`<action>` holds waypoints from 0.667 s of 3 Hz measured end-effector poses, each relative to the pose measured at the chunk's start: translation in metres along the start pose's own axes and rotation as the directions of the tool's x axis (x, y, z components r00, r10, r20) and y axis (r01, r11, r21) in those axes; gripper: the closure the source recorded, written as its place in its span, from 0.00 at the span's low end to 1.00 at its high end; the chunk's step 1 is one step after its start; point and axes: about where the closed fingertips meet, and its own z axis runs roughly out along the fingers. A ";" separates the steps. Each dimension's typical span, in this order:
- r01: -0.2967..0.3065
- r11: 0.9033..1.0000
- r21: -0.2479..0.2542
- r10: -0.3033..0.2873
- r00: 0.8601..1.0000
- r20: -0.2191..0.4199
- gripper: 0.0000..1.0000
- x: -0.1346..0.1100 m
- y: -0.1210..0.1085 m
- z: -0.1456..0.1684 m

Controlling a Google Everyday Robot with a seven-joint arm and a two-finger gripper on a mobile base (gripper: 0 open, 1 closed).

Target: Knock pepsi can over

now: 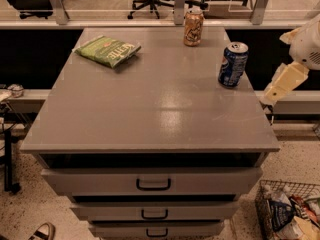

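The pepsi can point(232, 64) is dark blue with a silver top and stands upright near the right edge of the grey cabinet top point(155, 109). My gripper point(283, 84) is cream-coloured and hangs off the right side of the cabinet, a little right of the can and apart from it. The white arm reaches in from the upper right.
An orange-tan can point(193, 27) stands upright at the back edge. A green chip bag point(107, 50) lies at the back left. Drawers with dark handles point(153, 184) are below. A wire basket point(289, 211) of items sits on the floor at right.
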 end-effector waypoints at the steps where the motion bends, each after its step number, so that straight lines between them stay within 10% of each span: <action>1: -0.041 0.999 0.008 0.040 0.992 0.116 0.00 -0.009 -0.024 0.027; 2: -0.072 0.997 -0.041 0.080 0.971 0.225 0.00 -0.031 -0.022 0.043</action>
